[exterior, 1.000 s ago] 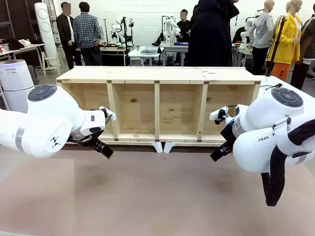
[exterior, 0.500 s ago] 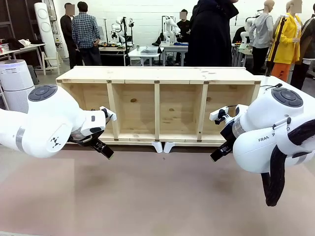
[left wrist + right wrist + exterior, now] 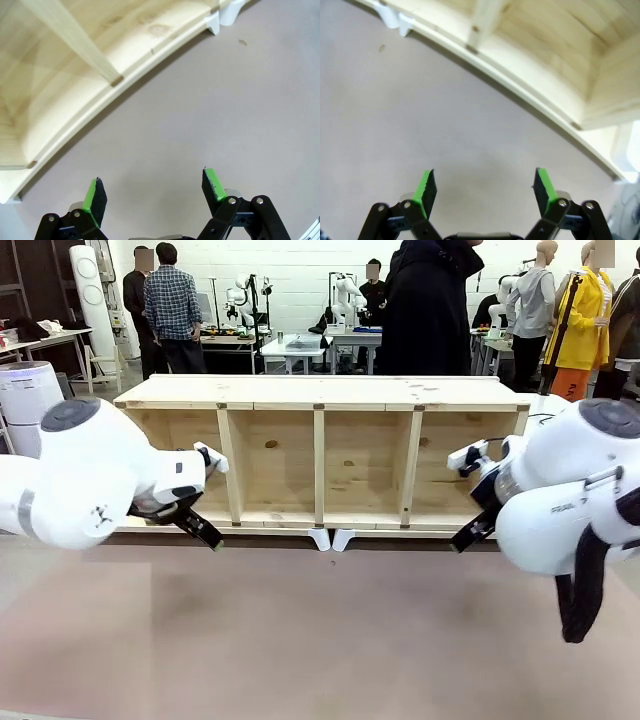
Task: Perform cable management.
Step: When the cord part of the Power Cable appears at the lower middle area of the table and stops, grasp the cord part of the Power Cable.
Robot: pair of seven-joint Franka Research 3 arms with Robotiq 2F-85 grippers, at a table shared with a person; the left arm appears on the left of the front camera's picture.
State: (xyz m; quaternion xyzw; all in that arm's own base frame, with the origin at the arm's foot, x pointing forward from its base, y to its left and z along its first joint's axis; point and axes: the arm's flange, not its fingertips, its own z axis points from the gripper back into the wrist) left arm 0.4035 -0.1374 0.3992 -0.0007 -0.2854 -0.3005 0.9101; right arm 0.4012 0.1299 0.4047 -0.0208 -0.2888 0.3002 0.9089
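Arms shifted outward | left hand (image 3: pixel 156 189), right hand (image 3: pixel 484 187): spread wide, holding nothing | shelf (image 3: pixel 320 391): bare bays

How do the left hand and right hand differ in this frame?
The left hand sits at the shelf's left end, the right hand at its right end. In the front view the left hand slants down-right, the right hand down-left. Both are open and empty over the table.

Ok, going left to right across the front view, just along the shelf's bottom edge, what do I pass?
Left arm → left tool → white shelf feet → right tool → right arm.
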